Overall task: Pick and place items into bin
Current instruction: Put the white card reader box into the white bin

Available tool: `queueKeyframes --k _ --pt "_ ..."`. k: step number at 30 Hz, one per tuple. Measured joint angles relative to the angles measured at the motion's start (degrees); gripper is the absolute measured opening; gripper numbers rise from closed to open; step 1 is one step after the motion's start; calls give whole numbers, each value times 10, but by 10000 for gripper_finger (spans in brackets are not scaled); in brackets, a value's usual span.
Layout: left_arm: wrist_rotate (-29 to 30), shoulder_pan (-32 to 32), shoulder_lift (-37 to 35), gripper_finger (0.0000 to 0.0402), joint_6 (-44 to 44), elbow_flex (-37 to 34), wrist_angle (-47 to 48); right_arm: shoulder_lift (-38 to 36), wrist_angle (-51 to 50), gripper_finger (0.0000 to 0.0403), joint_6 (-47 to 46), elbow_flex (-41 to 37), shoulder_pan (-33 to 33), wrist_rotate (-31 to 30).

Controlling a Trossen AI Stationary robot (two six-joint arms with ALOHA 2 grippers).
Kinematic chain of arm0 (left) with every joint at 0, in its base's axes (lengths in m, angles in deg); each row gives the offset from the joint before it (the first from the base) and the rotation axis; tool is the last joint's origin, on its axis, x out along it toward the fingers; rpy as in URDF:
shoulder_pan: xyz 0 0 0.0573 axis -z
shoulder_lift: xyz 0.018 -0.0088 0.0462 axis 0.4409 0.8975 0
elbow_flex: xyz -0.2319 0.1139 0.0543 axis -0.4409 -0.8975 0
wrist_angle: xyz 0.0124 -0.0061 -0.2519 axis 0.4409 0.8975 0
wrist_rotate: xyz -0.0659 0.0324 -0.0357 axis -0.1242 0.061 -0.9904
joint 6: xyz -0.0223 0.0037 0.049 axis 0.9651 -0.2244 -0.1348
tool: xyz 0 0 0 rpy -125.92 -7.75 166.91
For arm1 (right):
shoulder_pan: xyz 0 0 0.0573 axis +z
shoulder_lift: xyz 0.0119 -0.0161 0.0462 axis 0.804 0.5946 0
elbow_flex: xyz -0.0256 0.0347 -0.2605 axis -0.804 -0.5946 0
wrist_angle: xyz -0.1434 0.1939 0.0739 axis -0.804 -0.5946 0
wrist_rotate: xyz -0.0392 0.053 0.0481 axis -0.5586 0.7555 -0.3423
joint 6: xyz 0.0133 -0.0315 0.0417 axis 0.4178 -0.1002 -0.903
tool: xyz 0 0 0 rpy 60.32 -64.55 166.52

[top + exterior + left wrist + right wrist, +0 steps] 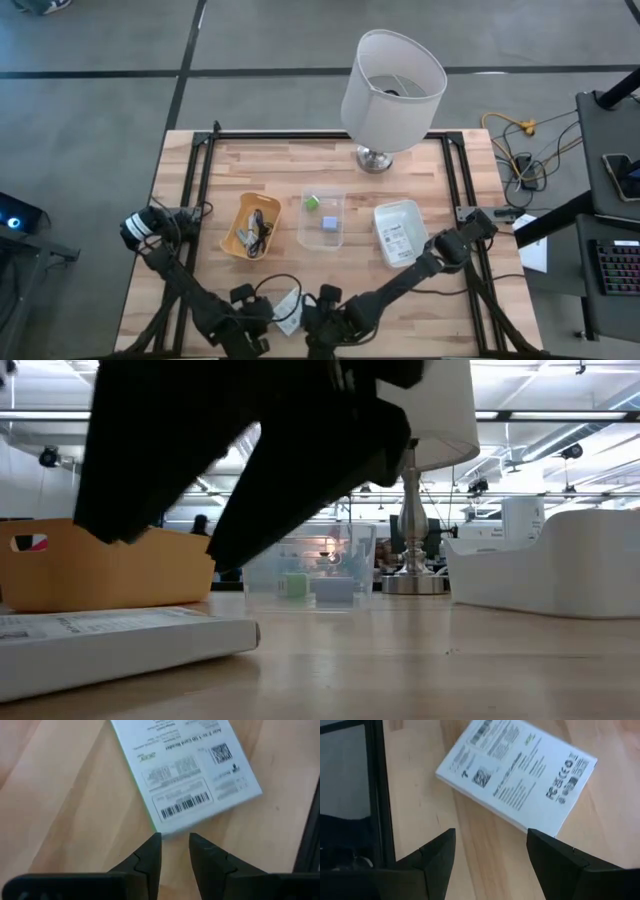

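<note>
One flat white packet with green print (288, 310) lies flat on the wood near the table's near edge, between my two grippers. It also shows in the low view (120, 640). My left gripper (175, 842) stands just short of the packet (185, 775), its fingers a narrow gap apart. My right gripper (490, 840) is part open on the packet's (520, 775) other side, touching nothing. A second packet (400, 238) lies in the white bin (383, 215). Coiled cables (258, 230) sit in the orange bin (235, 235). A green cube (312, 202) and a grey-blue cube (329, 224) rest in the clear bin (303, 235). No pen shows.
The big white lamp (392, 80) stands on its metal base (374, 158) at the table's far side. The three bins sit in a row across the middle. Black frame rails (200, 190) run along the left and right sides. Bare wood lies between bins and near edge.
</note>
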Motion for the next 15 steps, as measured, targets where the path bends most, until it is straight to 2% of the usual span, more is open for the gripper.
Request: queueKeyframes --k 3,11,15 --pt "9 -1 0 84 1 -15 -18 0 0 230 -2 -4 1 -2" --pt "95 3 -38 84 -5 -18 -12 0 -2 230 -11 -6 2 3" --pt "101 -8 -38 84 -19 -40 -44 0 -3 230 -7 -6 2 3"
